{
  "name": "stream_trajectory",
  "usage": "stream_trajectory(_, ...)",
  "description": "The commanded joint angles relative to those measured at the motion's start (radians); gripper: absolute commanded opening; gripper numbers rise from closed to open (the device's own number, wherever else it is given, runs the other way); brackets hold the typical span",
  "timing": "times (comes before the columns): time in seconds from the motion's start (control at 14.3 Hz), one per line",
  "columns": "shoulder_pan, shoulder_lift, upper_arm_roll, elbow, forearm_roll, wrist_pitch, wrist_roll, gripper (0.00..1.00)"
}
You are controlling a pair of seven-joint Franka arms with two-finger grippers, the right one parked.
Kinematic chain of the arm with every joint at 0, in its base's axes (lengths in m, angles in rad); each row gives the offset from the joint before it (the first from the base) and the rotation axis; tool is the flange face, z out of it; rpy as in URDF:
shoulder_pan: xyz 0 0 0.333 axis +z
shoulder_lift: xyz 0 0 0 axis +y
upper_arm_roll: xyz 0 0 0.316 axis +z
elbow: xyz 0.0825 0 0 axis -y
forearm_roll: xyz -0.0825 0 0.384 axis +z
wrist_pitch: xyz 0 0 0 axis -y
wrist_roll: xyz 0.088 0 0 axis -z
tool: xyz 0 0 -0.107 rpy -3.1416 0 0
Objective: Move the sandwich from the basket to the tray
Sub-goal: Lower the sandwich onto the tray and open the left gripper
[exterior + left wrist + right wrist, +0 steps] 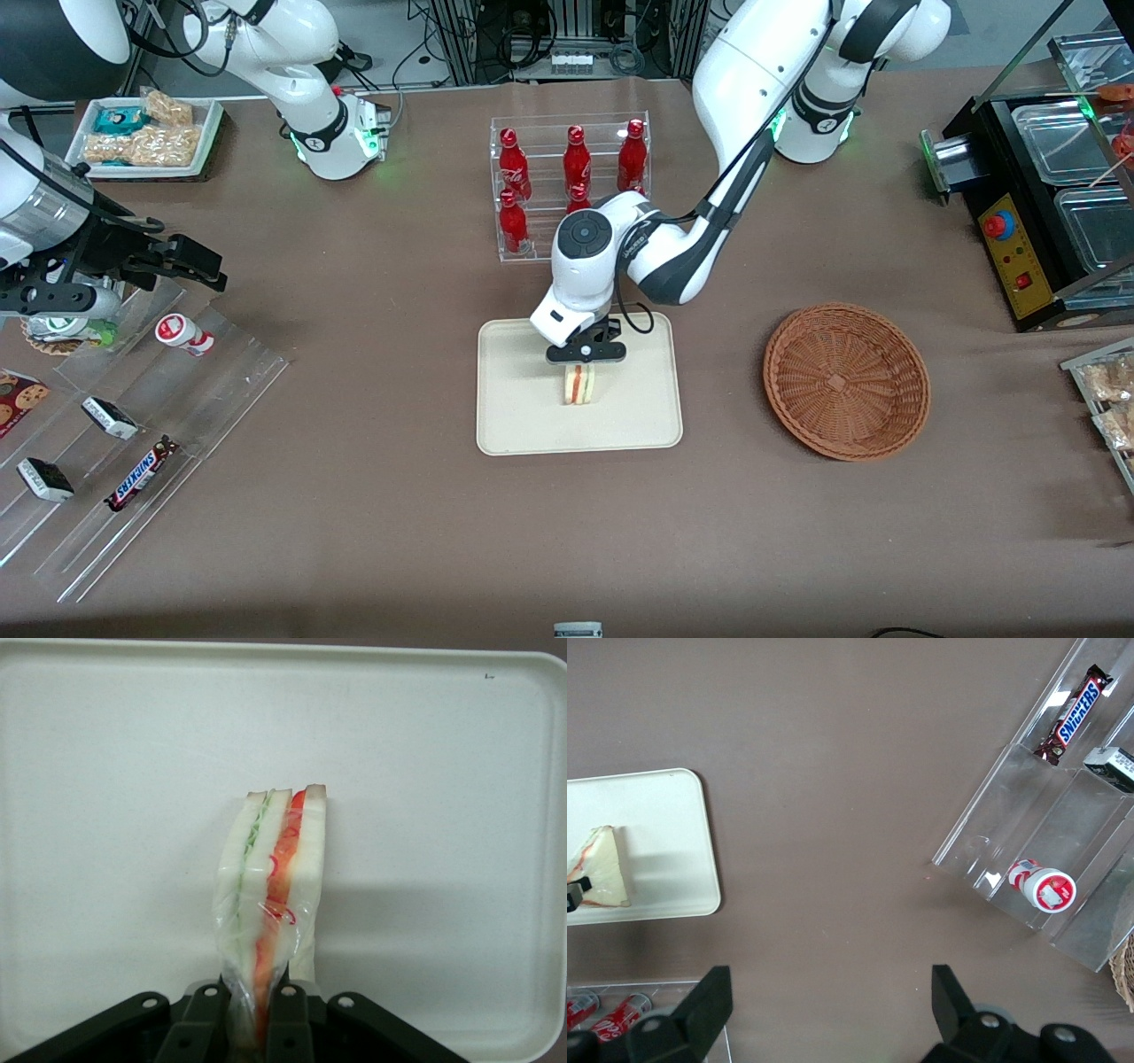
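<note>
Sandwich (pixel 579 385) is standing on edge over the tray (pixel 514 425) middle, at or just above its surface | gripper (pixel 585 361) is pinching its top corner, wedge hanging straight below | basket (pixel 846 381) is sitting empty toward working arm's end

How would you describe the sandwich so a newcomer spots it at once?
Find the cream tray mid-table, beside the wicker basket. The left arm's hand is above it, shut on the sandwich: a pale bread wedge with red and green filling stripes.
</note>
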Motion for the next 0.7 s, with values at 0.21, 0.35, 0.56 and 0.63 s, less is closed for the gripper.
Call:
stream_trajectory(0.21, -0.016, 0.014, 0.019, 0.04, 0.024, 0.003, -0.072, 1.0)
stream_trajectory(0.35, 0.007, -0.042, 0.019, 0.038, 0.021, -0.019, -0.065, 1.0)
stream_trajectory(0.56, 0.054, -0.159, 0.019, 0.028, 0.017, -0.117, -0.051, 1.0)
stream_trajectory(0.63, 0.079, -0.196, 0.016, 0.024, 0.012, -0.15, -0.043, 1.0)
